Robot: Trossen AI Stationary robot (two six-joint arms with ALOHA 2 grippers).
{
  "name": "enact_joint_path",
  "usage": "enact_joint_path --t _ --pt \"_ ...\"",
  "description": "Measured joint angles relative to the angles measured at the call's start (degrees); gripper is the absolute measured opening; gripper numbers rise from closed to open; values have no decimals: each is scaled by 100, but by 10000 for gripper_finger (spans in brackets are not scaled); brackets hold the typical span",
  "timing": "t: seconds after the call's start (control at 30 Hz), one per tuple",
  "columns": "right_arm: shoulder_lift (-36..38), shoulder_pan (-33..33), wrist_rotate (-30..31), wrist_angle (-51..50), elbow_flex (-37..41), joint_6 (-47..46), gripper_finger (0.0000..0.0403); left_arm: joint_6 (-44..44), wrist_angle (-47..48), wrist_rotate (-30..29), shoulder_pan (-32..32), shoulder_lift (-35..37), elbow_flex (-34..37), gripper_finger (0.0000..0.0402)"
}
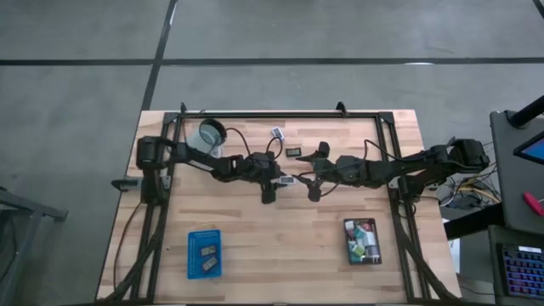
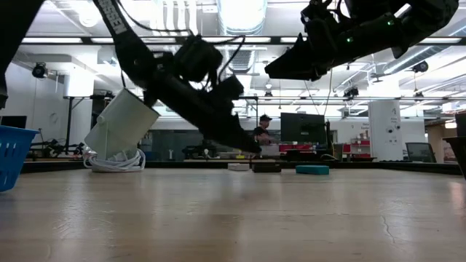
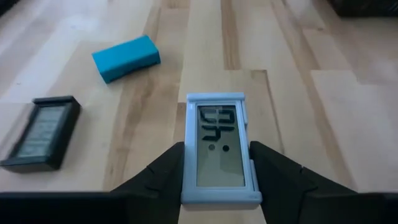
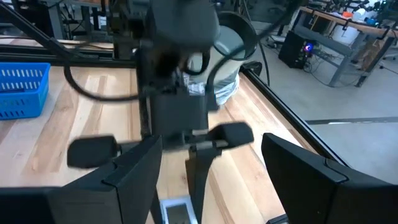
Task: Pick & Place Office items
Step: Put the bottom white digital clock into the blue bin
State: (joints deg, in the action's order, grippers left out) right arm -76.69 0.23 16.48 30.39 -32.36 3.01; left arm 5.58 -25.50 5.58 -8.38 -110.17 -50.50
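Note:
A small white piece with a dark display face [image 3: 219, 146] is in my left gripper [image 3: 221, 158], near the table's middle [image 1: 287, 180]. Beyond it, a teal block [image 3: 125, 57] and a flat dark rectangle [image 3: 43, 132] lie flat on the wood. A white piece [image 1: 277, 133] and a dark one [image 1: 293, 151] lie toward the far edge. My right gripper [image 1: 313, 174] faces the left one from the right. It is open and holds nothing [image 4: 211, 180]. My left gripper pinches the white display piece by its two long side edges [image 3: 186, 163], one finger [image 3: 163, 174] on each side. The fingers lie along the piece and slant down. The piece faces up, its far end past the fingertips, and it hangs clear of the table [image 2: 251, 149].
A blue tray [image 1: 204, 253] with a few pieces lies near the front left. A black tray [image 1: 364, 241] with several pieces lies front right. A white bin [image 1: 211, 134] lies tipped at the far left by a cable coil. A black frame [image 1: 280, 115] borders the table's far edge.

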Motion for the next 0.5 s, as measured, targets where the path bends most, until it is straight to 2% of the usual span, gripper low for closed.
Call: enact_joint_path --t 0.3,0.5 --pt "0 -1 1 -1 0 -1 274 -98 1444 -111 56 1306 15 165" --pt "0 0 0 -2 0 1 274 -456 2483 -740 372 2232 17 166"
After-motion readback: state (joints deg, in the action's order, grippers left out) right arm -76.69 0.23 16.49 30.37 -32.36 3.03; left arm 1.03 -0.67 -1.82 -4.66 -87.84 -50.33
